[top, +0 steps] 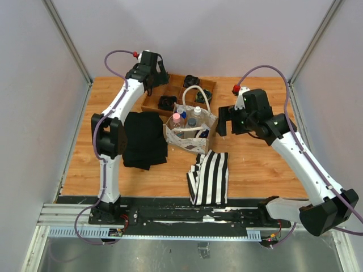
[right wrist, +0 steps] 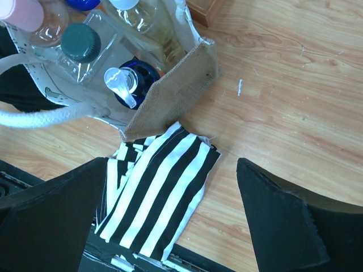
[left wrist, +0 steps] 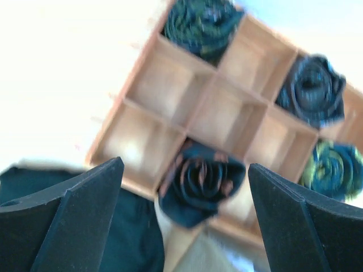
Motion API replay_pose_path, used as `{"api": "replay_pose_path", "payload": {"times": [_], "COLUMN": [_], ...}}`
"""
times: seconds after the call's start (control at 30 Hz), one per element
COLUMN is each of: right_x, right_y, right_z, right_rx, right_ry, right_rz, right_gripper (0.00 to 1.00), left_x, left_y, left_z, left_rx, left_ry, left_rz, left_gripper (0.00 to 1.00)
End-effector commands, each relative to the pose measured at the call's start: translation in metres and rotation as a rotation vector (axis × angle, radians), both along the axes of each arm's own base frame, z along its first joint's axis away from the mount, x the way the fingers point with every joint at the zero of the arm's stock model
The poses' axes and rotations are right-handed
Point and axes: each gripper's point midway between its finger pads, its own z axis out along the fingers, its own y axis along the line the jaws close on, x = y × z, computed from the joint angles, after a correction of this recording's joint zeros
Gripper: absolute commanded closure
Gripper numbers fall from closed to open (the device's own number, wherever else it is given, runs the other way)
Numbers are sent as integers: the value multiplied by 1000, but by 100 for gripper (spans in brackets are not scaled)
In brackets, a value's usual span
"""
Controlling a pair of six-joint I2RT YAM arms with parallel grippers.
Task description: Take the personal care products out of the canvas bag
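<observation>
The canvas bag (top: 190, 133) stands upright in the middle of the table, its white rope handles (top: 195, 93) looped up. Several personal care products stand inside it: a pink-capped bottle (top: 176, 117), a white-capped one (top: 197, 111) and a dark-capped one (top: 193, 121). In the right wrist view the bag's wall (right wrist: 176, 90) is at upper left, with a grey cap (right wrist: 80, 42) and a clear pump top (right wrist: 122, 82) showing. My right gripper (top: 224, 120) (right wrist: 171, 165) hangs open and empty just right of the bag. My left gripper (top: 154, 76) (left wrist: 185, 163) is open and empty above the wooden tray.
The wooden compartment tray (top: 173, 90) (left wrist: 210, 102) sits behind the bag, with dark round rolled items (left wrist: 201, 181) in some cells. A black cloth (top: 144, 139) lies left of the bag. A black-and-white striped cloth (top: 210, 177) (right wrist: 159, 187) lies in front of it.
</observation>
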Motion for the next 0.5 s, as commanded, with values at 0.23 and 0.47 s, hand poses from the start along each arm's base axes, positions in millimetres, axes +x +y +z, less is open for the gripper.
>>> {"api": "replay_pose_path", "payload": {"times": [0.23, 0.47], "right_x": [-7, -4], "right_y": [-4, -7], "right_z": [-11, -17], "right_rx": [-32, -63], "right_ry": [-16, -14], "right_rz": [27, 29], "right_gripper": [1, 1], "left_x": [71, 78], "left_y": [-16, -7], "left_z": [-71, -116], "left_rx": [-81, -54], "left_ry": [40, 98], "left_rz": [-53, 7], "left_gripper": [1, 4]}}
